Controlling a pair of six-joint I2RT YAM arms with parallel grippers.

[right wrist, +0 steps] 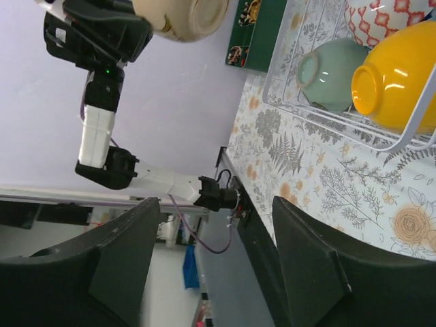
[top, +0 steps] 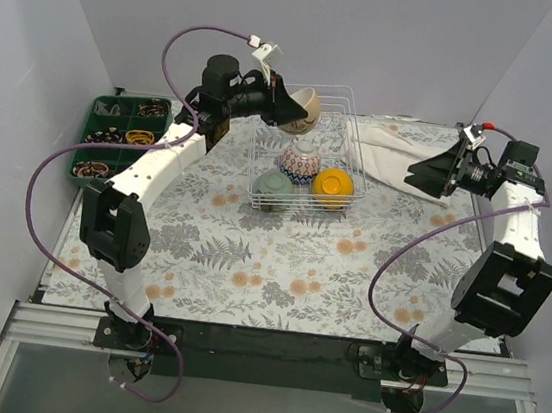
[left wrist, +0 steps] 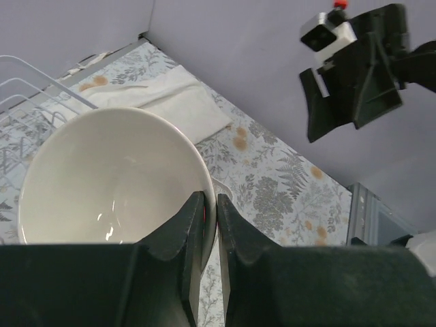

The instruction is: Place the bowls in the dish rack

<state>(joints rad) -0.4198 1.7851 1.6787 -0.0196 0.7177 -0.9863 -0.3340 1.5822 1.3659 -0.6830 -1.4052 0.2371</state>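
My left gripper [top: 286, 108] is shut on the rim of a white bowl [top: 304, 109] and holds it tilted in the air over the back left corner of the white wire dish rack [top: 295, 212]. In the left wrist view the fingers [left wrist: 192, 216] pinch the bowl's wall [left wrist: 109, 177], and the rack's wires [left wrist: 27, 88] show at the left. Three bowls lie in the rack: pale green [top: 273, 188], red-patterned [top: 302, 161] and orange-yellow [top: 333, 186]. My right gripper [top: 431, 172] is open and empty, raised to the right of the rack. The other bowls are in view.
A dark green compartment tray [top: 118, 137] with small items stands at the back left. A white folded cloth [top: 394, 150] lies behind and right of the rack. Grey walls close in the back and both sides of the patterned table.
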